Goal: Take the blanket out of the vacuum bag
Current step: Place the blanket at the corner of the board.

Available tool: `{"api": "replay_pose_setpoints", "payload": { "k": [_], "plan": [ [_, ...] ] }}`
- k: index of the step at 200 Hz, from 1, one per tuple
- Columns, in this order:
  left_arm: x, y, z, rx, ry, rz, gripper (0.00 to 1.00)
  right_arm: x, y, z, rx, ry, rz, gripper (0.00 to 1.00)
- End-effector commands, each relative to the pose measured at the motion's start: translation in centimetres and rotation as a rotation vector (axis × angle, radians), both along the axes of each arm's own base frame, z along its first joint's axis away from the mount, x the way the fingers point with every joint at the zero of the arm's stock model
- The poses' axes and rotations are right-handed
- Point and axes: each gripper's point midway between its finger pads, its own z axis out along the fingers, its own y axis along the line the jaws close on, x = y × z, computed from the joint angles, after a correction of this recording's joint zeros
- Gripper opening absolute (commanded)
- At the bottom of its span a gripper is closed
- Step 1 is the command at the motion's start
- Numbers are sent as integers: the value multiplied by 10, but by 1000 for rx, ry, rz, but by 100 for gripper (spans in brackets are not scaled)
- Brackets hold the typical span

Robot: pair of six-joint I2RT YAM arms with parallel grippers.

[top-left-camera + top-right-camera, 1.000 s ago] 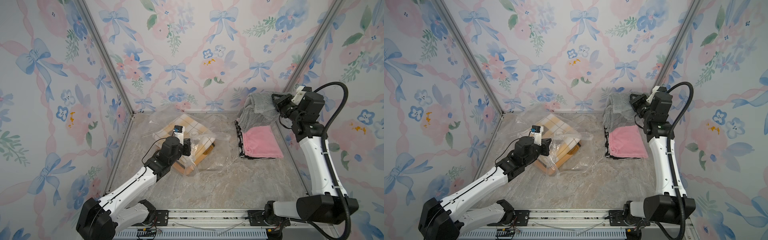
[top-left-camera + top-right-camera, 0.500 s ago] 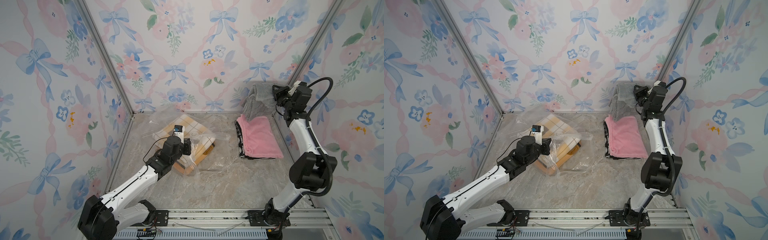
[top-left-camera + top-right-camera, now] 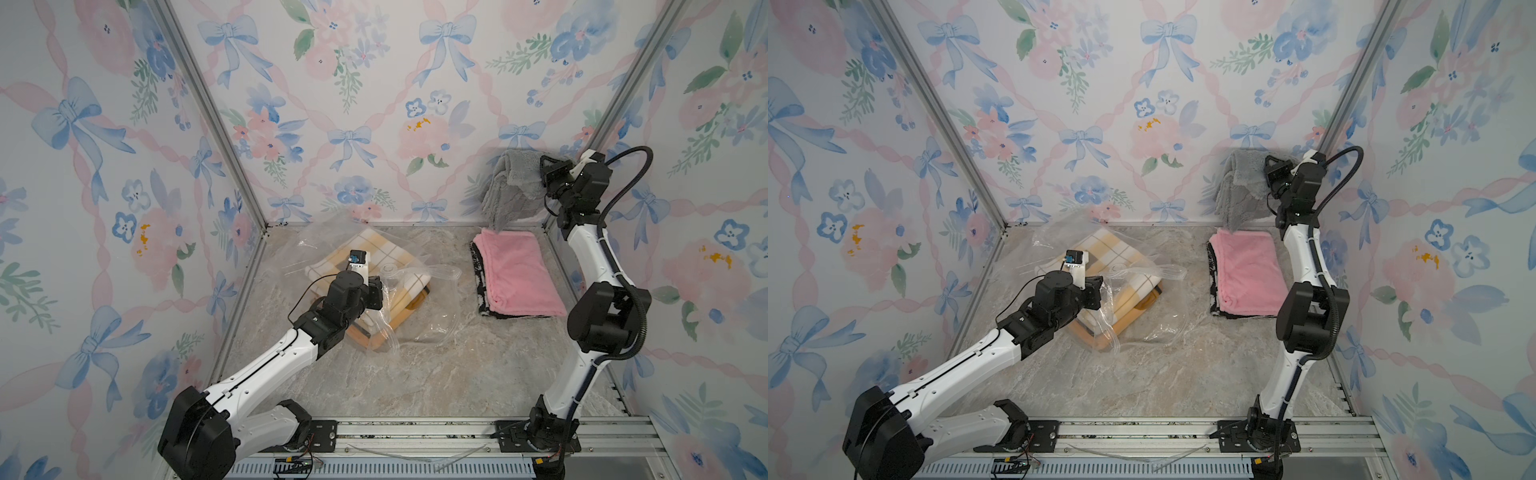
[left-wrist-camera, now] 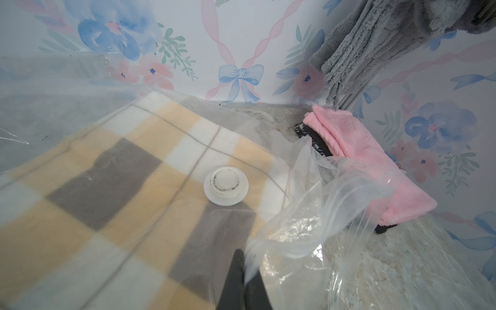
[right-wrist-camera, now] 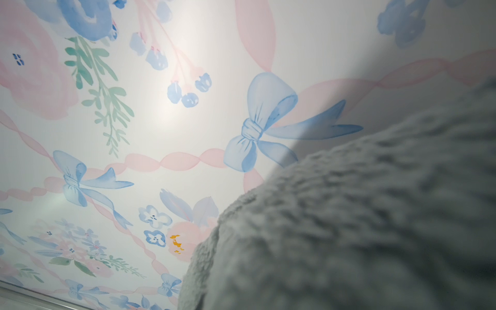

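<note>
Gray blanket [image 3: 513, 187] — farther back

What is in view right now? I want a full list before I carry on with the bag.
vacuum bag: one, clear, centre-left of the table, mouth loose
valve cap: one, white, on the bag's upper face
checked blanket: one, yellow, white and grey, inside the vacuum bag
pink blanket: one, pink, folded, back right of the table
patterned cloth: one, black and white, under the pink blanket
grey blanket: one, grey, hanging in the air at the back right corner
table: one, marbled beige-grey
left end effector: one, black, shut on the vacuum bag's plastic near the valve cap
right end effector: one, black, raised, shut on the grey blanket
</note>
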Motion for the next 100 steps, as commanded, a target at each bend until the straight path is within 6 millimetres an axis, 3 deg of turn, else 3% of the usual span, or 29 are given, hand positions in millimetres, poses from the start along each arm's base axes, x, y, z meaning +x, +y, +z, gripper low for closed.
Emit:
{"api": "replay_pose_setpoints", "payload": {
  "k": [1, 47, 100],
  "plan": [
    [2, 7, 2, 3, -4, 29, 0, -1, 5, 30, -3, -98, 8, 0],
    [-3, 11, 1, -3, -6, 33, 0, -6, 4, 1, 31, -46, 0, 0],
    [-7, 12, 5, -8, -13, 26, 0, -33, 7, -38, 54, 45, 5, 0]
  ]
}}
